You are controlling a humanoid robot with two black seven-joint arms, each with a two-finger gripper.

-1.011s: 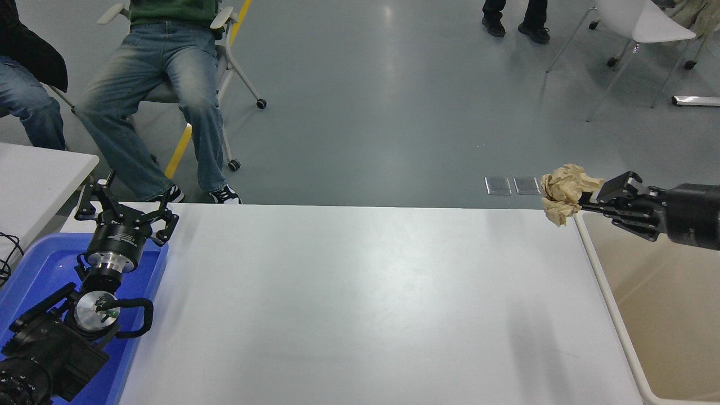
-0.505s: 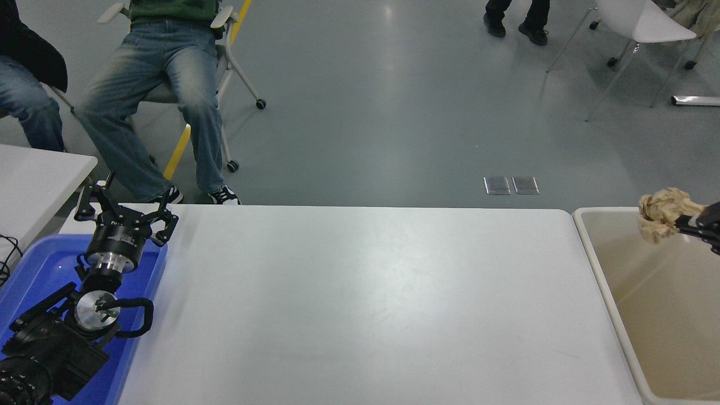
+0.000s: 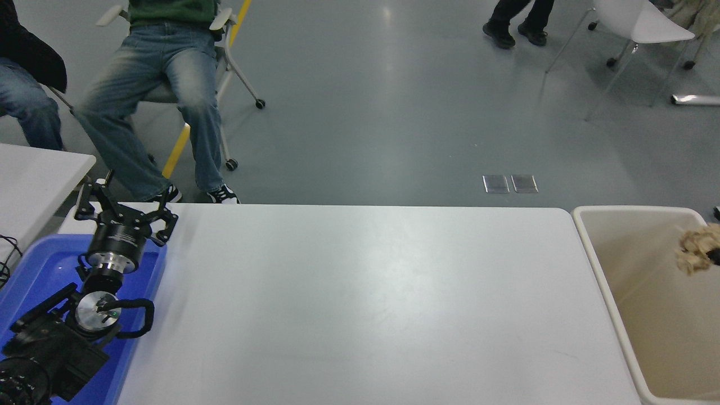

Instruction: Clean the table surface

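Note:
The table surface [image 3: 360, 304] is a wide white top with nothing lying on its open part. A crumpled brown paper wad [image 3: 694, 254] hangs at the right edge of the picture, over the inside of the beige bin [image 3: 630, 210]. Only a dark sliver of my right gripper [image 3: 715, 256] shows beside the wad; the arm itself is outside the picture. It still grips the wad. My left gripper [image 3: 121, 216] is parked open at the lower left, above the blue tray [image 3: 39, 264].
The beige bin stands against the table's right end. A smaller white table [image 3: 34, 174] sits at the far left. A seated person's legs [image 3: 152, 101] and a wheeled chair are beyond the far left corner. Another person's feet [image 3: 514, 34] and a white chair [image 3: 641, 28] are farther back.
My right gripper carried the paper wad rightward from the table's far right corner to over the bin, and the arm slid almost fully out of the picture. The left arm stayed put.

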